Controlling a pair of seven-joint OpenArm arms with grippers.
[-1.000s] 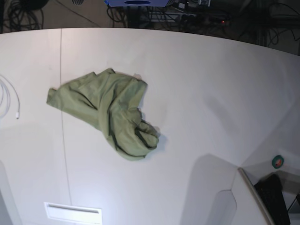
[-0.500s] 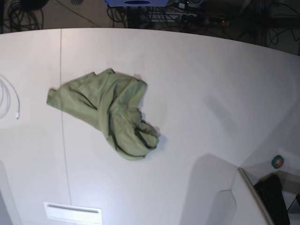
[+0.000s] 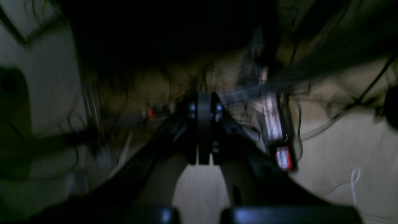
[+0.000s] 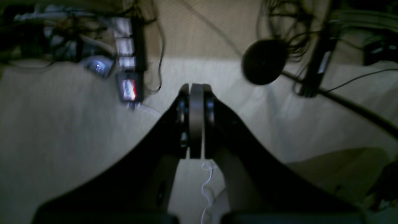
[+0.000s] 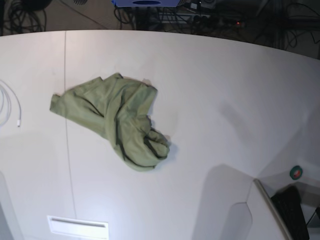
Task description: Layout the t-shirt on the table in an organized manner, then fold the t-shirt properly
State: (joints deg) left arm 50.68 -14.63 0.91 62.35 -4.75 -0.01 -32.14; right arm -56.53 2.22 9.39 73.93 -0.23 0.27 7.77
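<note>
Two black grippers, left [image 3: 203, 140] and right [image 4: 196, 124], each with flared jaws, seemingly grey-padded.

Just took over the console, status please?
Left gripper shut, empty; right gripper shut, empty. T-shirt crumpled on table, untouched. White cable at table edge, apart from shirt.

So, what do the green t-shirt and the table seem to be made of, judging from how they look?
The t-shirt looks like soft, thin matte cloth, probably cotton knit: it lies crumpled in loose folds with no shine. The table looks like a hard, smooth white board, perhaps laminate or painted: it is flat, has a thin dark seam, and shows a faint glare near its front edge.
</note>
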